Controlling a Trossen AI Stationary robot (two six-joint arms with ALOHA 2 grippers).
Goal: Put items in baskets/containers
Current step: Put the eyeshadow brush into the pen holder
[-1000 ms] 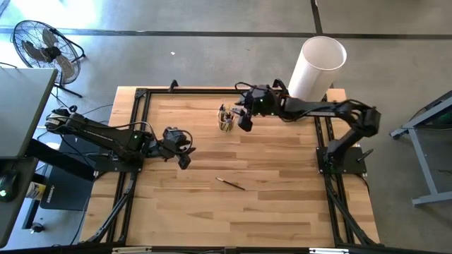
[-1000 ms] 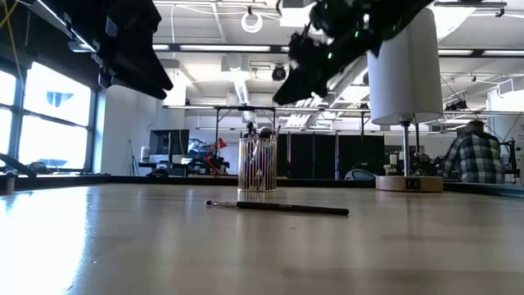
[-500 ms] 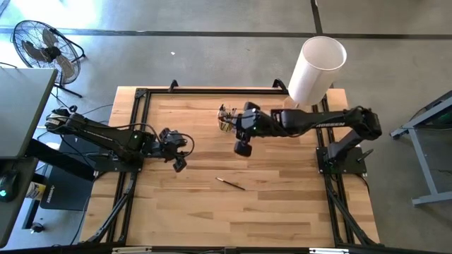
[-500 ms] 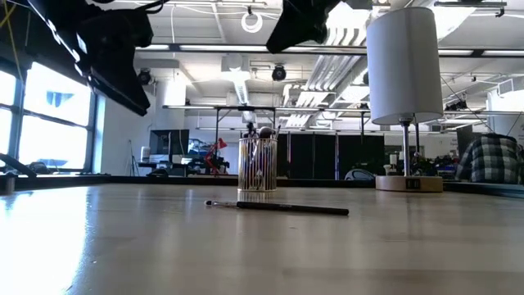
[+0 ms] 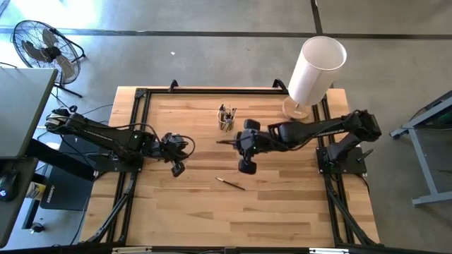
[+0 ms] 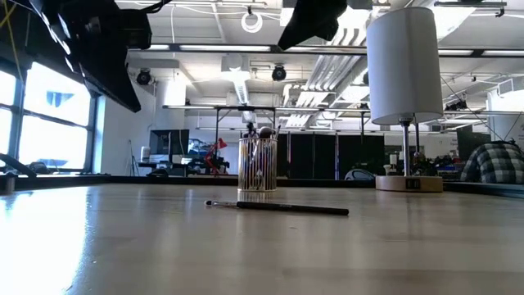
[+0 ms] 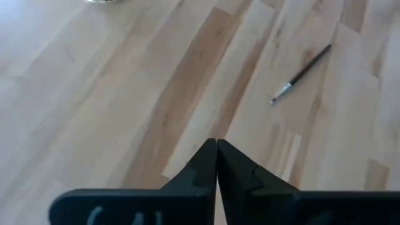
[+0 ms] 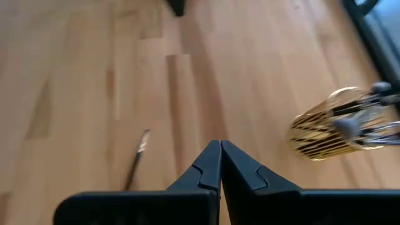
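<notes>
1. Step in hand, as we judge it: fetch the one loose brush (image 5: 231,183) lying flat on the worktop (image 5: 282,204) and stand it in the cup (image 5: 226,121) with the others.

2. Right tool (image 5: 246,168): sits just right of frame centre in the high view, above the wood, carrying nothing. Its wrist view shows the two fingers (image 8: 206,167) pressed together with no gap. We would spread them before any descent.

3. Left tool (image 5: 176,168): left of centre in the high view, waiting. Fingertips (image 7: 209,164) closed tight, nothing held.

4. Brush relative to the right tool: in the high view it lies just below and slightly left of the tool, near but not touching. In the right wrist view it shows at lower left (image 8: 135,159), off the line of the fingers.

5. Doing it well, our view:
   - Centre the tool over the handle's middle, not the bristle tip.
   - Turn the wrist so the fingers cross the handle; it lies on a slant.
   - The handle is thin and flat on the wood, so come down until the tips nearly graze the surface, then close slowly. It may roll.

6. Cup: upper centre of the high view, above the right tool and well apart from the loose brush. Several brushes (image 6: 260,139) stand in it upright, so entry room looks tight.

7. White cylinder (image 5: 316,68) at upper right: not involved.
</notes>
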